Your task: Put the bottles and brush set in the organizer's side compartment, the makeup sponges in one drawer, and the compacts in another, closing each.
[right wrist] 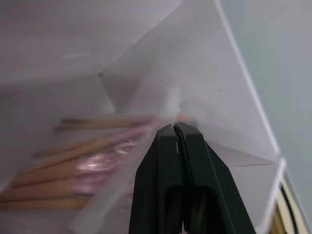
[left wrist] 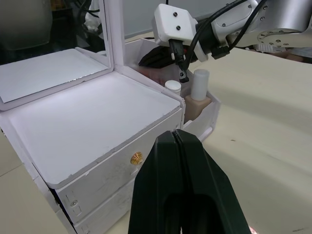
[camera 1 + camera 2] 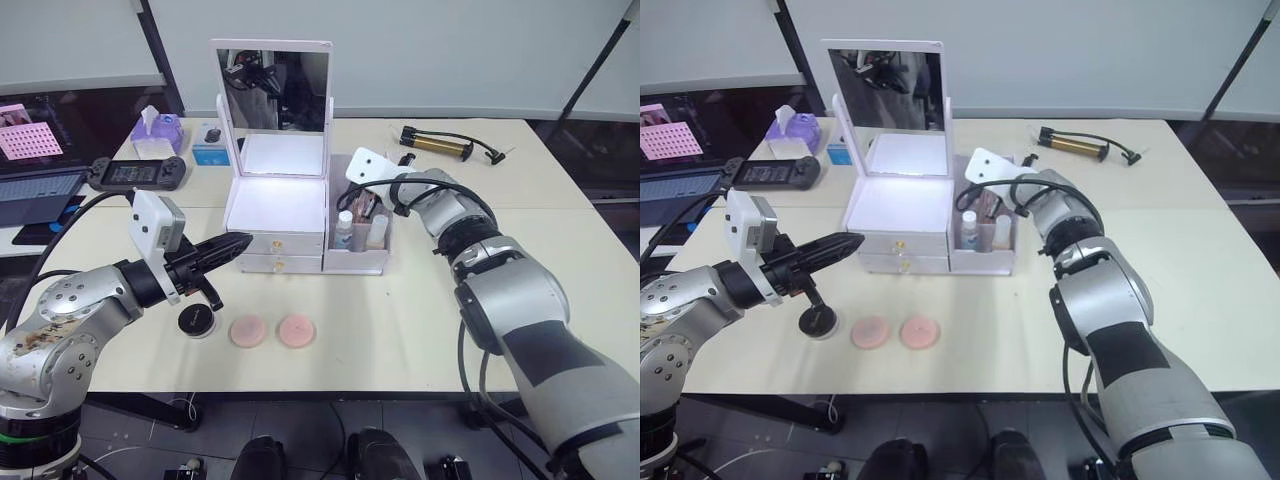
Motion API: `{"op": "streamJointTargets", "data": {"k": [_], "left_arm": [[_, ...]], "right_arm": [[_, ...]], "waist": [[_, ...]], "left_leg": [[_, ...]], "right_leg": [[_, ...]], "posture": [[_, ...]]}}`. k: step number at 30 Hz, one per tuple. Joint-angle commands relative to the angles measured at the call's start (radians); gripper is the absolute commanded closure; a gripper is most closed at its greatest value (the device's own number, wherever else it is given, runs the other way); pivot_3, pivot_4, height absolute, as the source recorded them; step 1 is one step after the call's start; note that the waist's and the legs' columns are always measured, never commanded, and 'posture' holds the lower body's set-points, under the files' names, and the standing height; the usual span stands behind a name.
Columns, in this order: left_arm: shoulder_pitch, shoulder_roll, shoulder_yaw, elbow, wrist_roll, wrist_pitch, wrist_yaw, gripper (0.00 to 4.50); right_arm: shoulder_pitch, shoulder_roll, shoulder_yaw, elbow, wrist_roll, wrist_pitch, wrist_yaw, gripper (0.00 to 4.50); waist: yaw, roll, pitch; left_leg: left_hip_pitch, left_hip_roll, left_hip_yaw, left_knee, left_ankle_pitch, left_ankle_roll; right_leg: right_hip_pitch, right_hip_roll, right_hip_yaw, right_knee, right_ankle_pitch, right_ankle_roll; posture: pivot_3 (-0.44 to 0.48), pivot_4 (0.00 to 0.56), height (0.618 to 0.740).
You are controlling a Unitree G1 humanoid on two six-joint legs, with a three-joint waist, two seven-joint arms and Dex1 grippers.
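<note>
The white organizer (image 3: 283, 215) stands mid-table with its mirror lid up and both drawers (image 3: 282, 253) shut. Its side compartment (image 3: 358, 260) holds a white-capped bottle (image 3: 344, 230), a beige bottle (image 3: 377, 233) and the brush set (image 1: 83, 165) in a clear bag. My right gripper (image 1: 174, 126) reaches down into that compartment, shut on the top of the brush set's bag. My left gripper (image 3: 245, 240) hovers shut and empty just left of the drawers. In front lie a black compact (image 3: 196, 320) and two pink round makeup sponges (image 3: 248, 330) (image 3: 296, 330).
Behind the organizer are a purple tissue box (image 3: 157, 130), a game controller (image 3: 135, 173), a small blue box (image 3: 210, 152) and a hand pump (image 3: 440, 143). A laptop (image 3: 35, 190) sits at the far left.
</note>
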Motion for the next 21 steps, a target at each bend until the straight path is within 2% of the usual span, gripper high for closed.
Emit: {"op": "streamJointTargets", "data": {"k": [1, 5, 8, 15, 21], "left_arm": [[-0.013, 0.007, 0.000, -0.013, -0.003, -0.010, -0.003, 4.50], [-0.017, 0.006, -0.005, -0.003, 0.001, -0.016, -0.008, 4.50], [-0.017, 0.015, 0.006, 0.017, 0.002, -0.025, -0.022, 4.50], [0.016, 0.072, 0.106, 0.106, 0.010, -0.056, -0.086, 4.50], [0.114, 0.129, 0.218, 0.216, 0.059, -0.111, -0.156, 4.50]], "right_arm": [[-0.014, -0.005, -0.024, -0.019, 0.023, -0.036, 0.031, 4.48], [-0.031, -0.036, -0.052, -0.033, 0.043, -0.087, 0.036, 4.48], [-0.049, -0.086, -0.111, -0.054, 0.104, -0.121, 0.091, 4.48], [-0.009, -0.250, -0.282, -0.152, 0.317, -0.081, 0.424, 4.48], [0.182, -0.414, -0.372, -0.317, 0.454, 0.009, 0.639, 4.48]], "waist": [[0.000, 0.000, 0.000], [0.000, 0.000, 0.000], [0.005, 0.000, 0.000], [0.004, 0.000, 0.000], [0.006, 0.000, 0.000]], "left_leg": [[0.000, 0.000, 0.000, 0.000, 0.000, 0.000], [0.000, 0.000, 0.000, 0.000, 0.000, 0.000], [0.000, 0.000, 0.000, 0.000, 0.000, 0.000], [0.000, 0.000, 0.000, 0.000, 0.000, 0.001], [0.002, 0.000, 0.000, 0.000, -0.001, 0.002]], "right_leg": [[0.000, 0.000, 0.000, 0.000, 0.000, 0.000], [0.000, 0.000, 0.000, 0.000, 0.000, 0.000], [0.000, 0.000, 0.000, 0.000, 0.000, 0.000], [0.000, 0.000, 0.000, 0.000, 0.000, 0.000], [0.002, 0.000, -0.001, -0.001, 0.000, 0.000]], "posture": [[0.000, 0.150, 0.689], [0.000, 0.150, 0.689], [0.000, 0.150, 0.689], [0.000, 0.150, 0.689], [0.000, 0.150, 0.689]]}}
